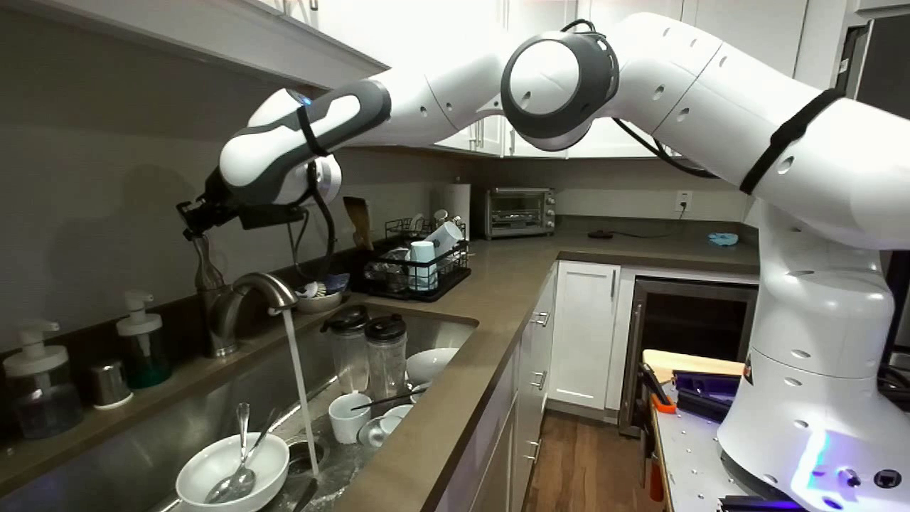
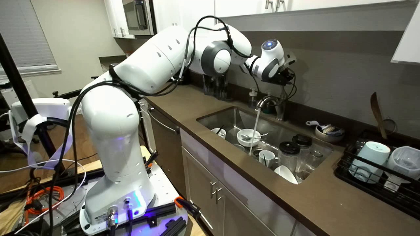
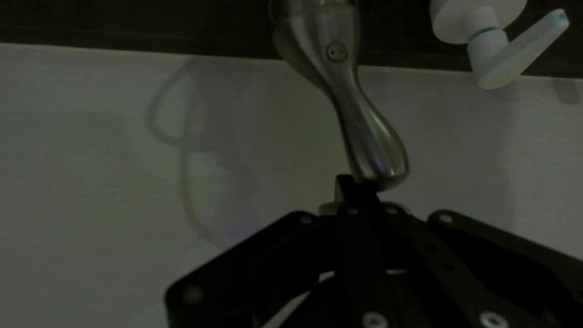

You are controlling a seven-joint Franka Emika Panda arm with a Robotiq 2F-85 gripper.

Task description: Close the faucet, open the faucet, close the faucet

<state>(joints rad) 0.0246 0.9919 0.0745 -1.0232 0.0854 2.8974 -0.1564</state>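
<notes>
Faucet [image 1: 229,313] stands in the left part of an exterior view, on the counter [image 1: 490,274] along the edge of the sink [image 1: 234,402], with water [image 1: 302,384] pouring from its spout [image 1: 269,286] — so I take it as on, and the step in hand as a closing one; the first or the last, I cannot tell. What my move turns on is the handle [image 3: 348,98]. In the wrist view its long axis slants from top centre down and slightly right to the middle of the frame, where its rounded end meets, or nearly meets, my gripper [image 3: 357,193]. The gripper fills the lower part of that view, jaws pressed fully together and nothing held that I can see. In both exterior views it sits at the handle's upper end, the faucet lying below it. With the jaws like that, I judge this calls for a nudge across the handle's axis, not a pinch — and at that rounded end I could slip off.
</notes>
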